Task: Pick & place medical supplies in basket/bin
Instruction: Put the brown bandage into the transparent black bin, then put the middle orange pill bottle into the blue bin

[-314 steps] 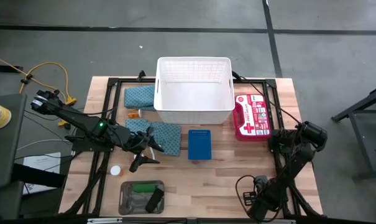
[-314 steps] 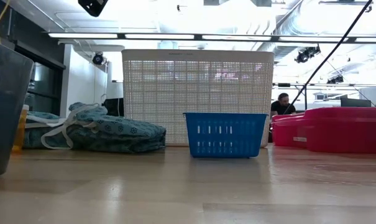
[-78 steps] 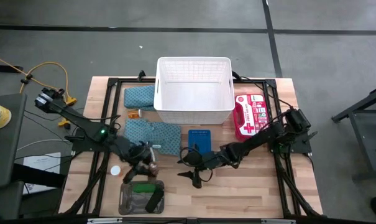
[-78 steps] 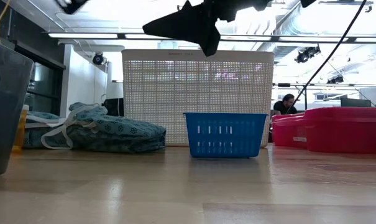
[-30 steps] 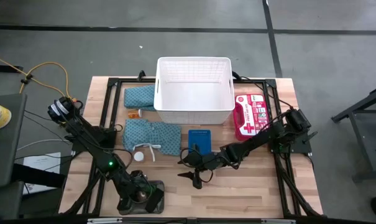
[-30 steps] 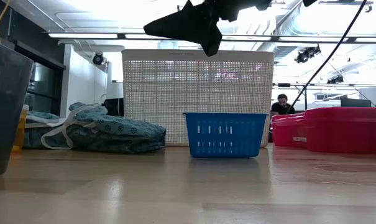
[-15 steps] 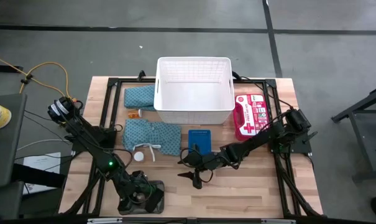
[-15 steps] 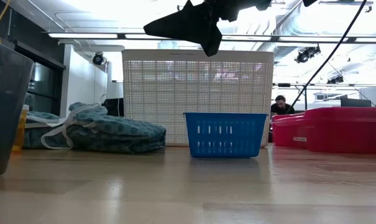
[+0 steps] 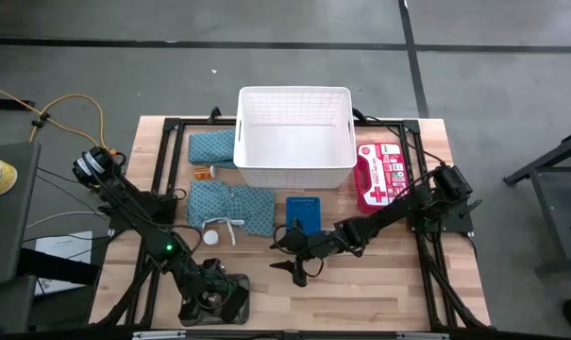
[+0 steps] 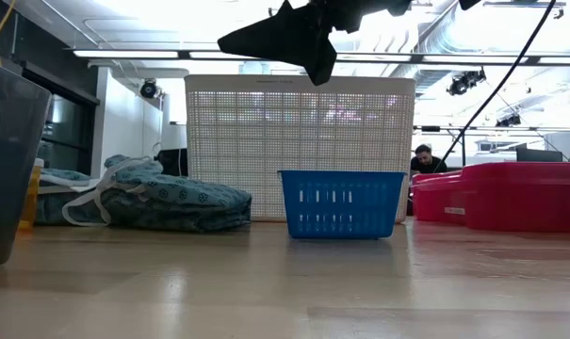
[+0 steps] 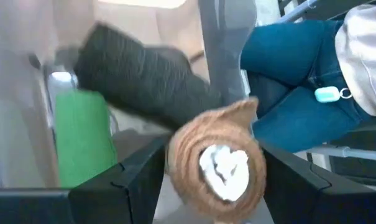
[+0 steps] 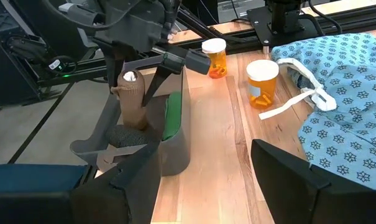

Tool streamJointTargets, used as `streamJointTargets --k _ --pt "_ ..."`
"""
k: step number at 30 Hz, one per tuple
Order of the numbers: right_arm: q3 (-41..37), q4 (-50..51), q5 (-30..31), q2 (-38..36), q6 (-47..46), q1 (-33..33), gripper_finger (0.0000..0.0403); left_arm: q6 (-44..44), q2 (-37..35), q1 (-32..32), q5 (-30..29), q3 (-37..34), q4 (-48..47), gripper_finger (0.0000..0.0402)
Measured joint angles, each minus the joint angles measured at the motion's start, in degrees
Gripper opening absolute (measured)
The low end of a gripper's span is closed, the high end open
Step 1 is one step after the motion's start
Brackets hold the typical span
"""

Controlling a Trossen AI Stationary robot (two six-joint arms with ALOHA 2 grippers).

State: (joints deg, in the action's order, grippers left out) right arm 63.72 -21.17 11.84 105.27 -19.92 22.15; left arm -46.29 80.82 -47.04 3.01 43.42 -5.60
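The left gripper point(image 12: 141, 78) is part open over the small flat grey tray point(image 12: 169, 155), its fingers around the finger-sized brown roll point(image 11: 215, 163), now standing inside it. The right gripper point(image 9: 287, 255) is hovering open, empty, mid-table.

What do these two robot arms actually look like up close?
Both arms are dark, nearly black, built of slim jointed tube sections. The left arm carries a small green light, and the right arm is the same dark build. Each ends in two flat, angular black fingers.
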Motion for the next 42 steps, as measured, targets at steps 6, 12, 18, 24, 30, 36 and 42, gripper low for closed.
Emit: streamJointTargets --k 6,12,18,24,30,36,42 --pt "0.00 0.00 0.00 0.00 0.00 0.00 0.0234 5.39 -0.22 3.96 0.90 0.00 2.75 0.0228" --pt "0.00 0.00 -0.02 0.00 0.00 0.00 0.0234 7.50 -1.74 7.23 5.17 0.00 4.05 0.0228" --pt "0.00 0.02 -0.02 0.00 0.00 0.00 0.0234 9.95 -3.74 8.36 6.53 0.02 5.08 0.0228" --pt "0.00 0.06 -0.02 0.00 0.00 0.00 0.0234 12.25 -5.95 8.80 6.49 0.02 5.24 0.0228" --pt "0.00 0.13 -0.02 0.00 0.00 -0.01 0.0234 12.25 -6.41 8.78 6.23 0.02 5.24 0.0228" --pt "0.00 0.11 -0.02 0.00 0.00 -0.01 0.0234 12.25 -6.41 8.78 6.21 0.02 5.25 0.0228" --pt "0.02 0.11 -0.02 0.00 0.00 0.00 0.0234 12.25 -6.41 8.78 6.09 0.02 5.26 0.0228"
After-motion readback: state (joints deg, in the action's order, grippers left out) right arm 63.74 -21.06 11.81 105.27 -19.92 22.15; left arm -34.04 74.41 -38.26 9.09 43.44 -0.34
